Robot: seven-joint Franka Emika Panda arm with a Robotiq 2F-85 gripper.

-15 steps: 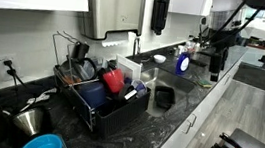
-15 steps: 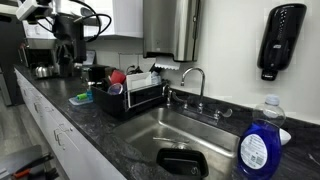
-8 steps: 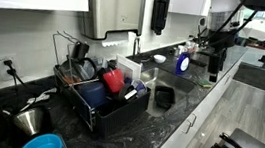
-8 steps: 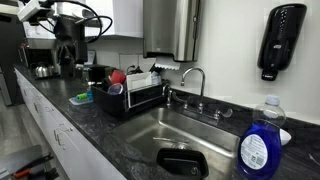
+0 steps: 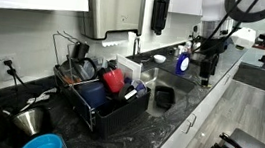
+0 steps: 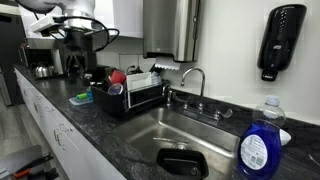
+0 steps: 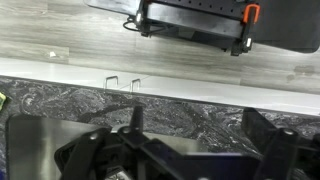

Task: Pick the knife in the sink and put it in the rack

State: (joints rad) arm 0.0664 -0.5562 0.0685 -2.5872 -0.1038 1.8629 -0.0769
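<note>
Knife is discernible in one view, low in the sink [image 6: 148,133]; you're on the approach; gripper [image 5: 206,74] hangs over the counter [image 5: 182,122] edge, jaws spread, empty; next: shift over basin, find handle, descend; rack [image 5: 118,113] lies beyond.

The countertop [image 6: 100,128] is dark grey, marble-veined; the dish rack [image 5: 118,113] black, cup [image 5: 114,80] red, soap bottle [image 6: 259,148] blue.

There the fingers [image 6: 72,62] hang above the counter [image 6: 60,112]. The sink is near them, and the dish rack and the blue soap bottle [image 6: 257,148] are farther off.
</note>
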